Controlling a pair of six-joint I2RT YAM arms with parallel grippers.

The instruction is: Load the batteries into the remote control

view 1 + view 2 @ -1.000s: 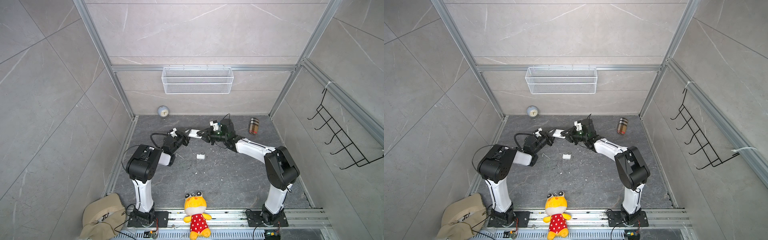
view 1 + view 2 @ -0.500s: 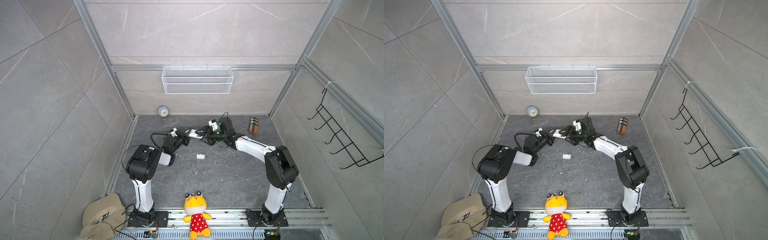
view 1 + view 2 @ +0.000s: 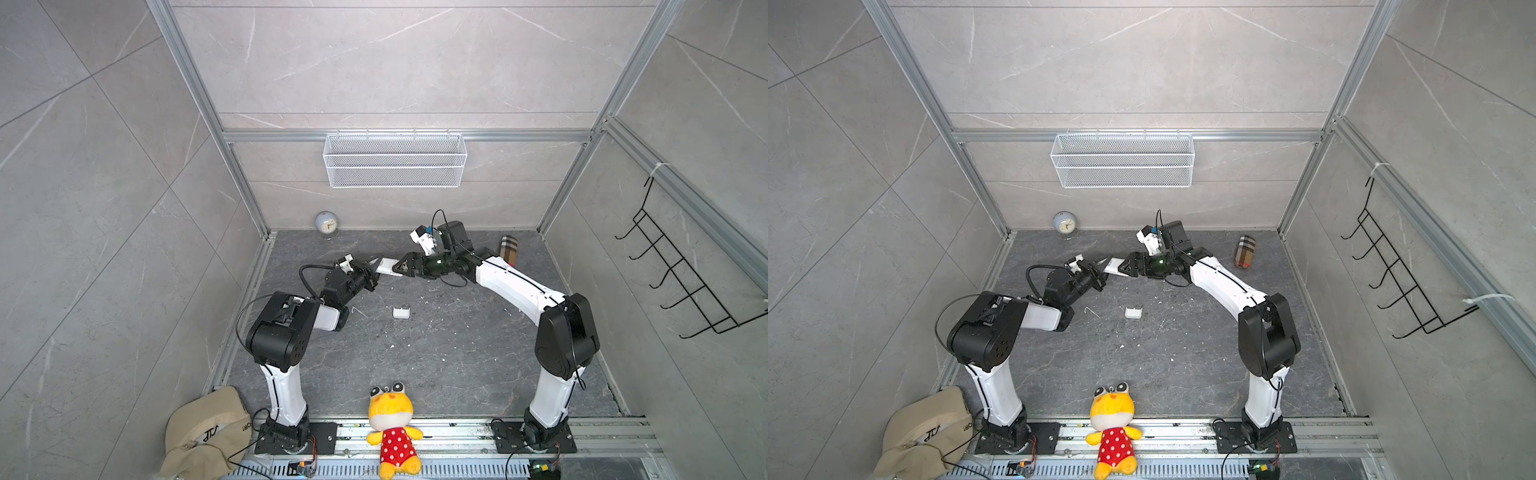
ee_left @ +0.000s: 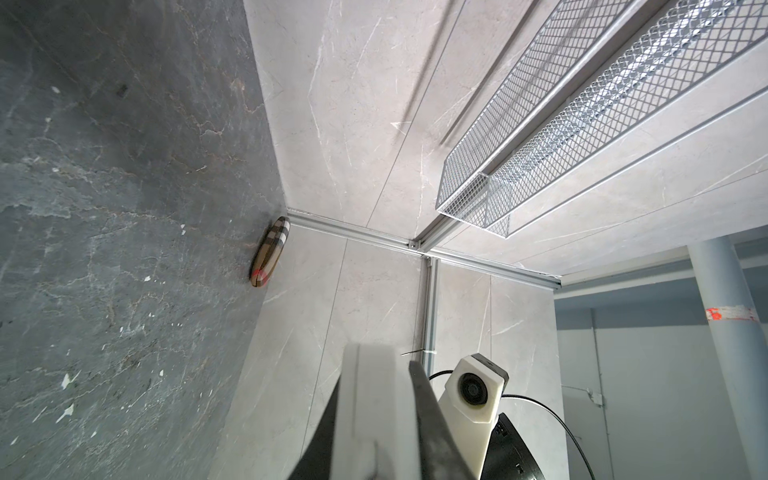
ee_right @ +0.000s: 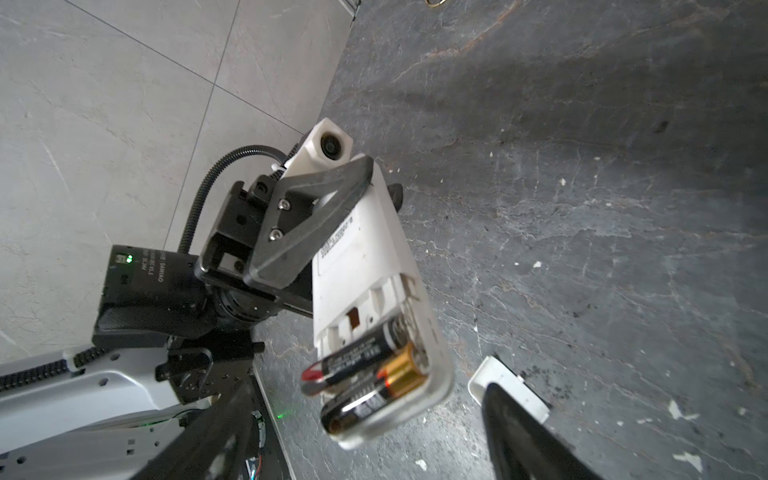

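nearly seated: left gripper (image 5: 374, 185) clamps the remote control (image 5: 365, 257); right gripper (image 3: 402, 266) (jaws wide) should press the batteries (image 5: 365, 365) just ahead flat.

A wire basket (image 3: 395, 160) hangs on the back wall above a clock (image 3: 326, 223) and plaid pouch (image 3: 509, 249).

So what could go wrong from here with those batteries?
One battery sticks out of the remote at an angle, so it may drop out. The left gripper pinches only the remote's other end; pushing the battery down could twist it loose. The cover lies on the table, so nothing shuts them in.
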